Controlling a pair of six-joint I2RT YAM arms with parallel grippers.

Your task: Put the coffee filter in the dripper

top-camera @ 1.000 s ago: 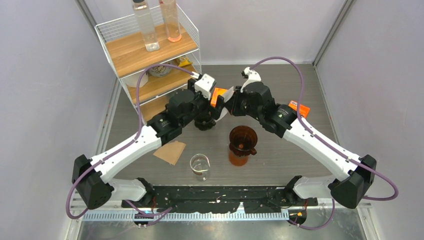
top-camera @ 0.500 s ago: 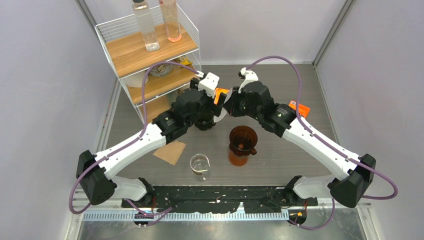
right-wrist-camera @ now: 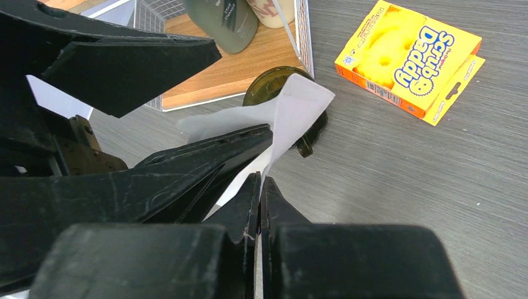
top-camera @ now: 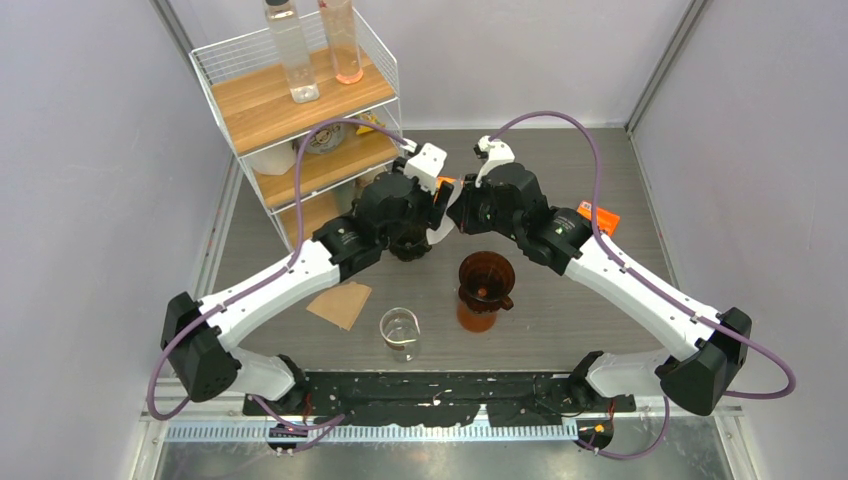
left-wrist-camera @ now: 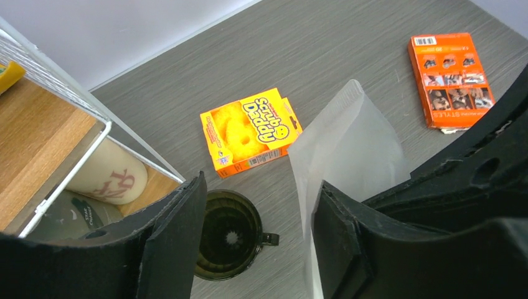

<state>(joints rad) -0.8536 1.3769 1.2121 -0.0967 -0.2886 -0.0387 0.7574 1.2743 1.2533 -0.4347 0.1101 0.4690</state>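
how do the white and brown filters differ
The white filter is in the air, pinched in the shut fingers of the right gripper; the brown filter lies flat on the table, nothing touching it. The white filter looks translucent, the brown filter opaque. Both are paper.

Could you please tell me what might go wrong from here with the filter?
1. The right gripper pinches the thin filter only near one edge. If the open left gripper shuts off-centre and pulls, the paper may crumple or tear.
2. The filter hangs above the dark dripper, with the amber dripper apart from it. A slip here could drop it onto the table or into the wrong one.
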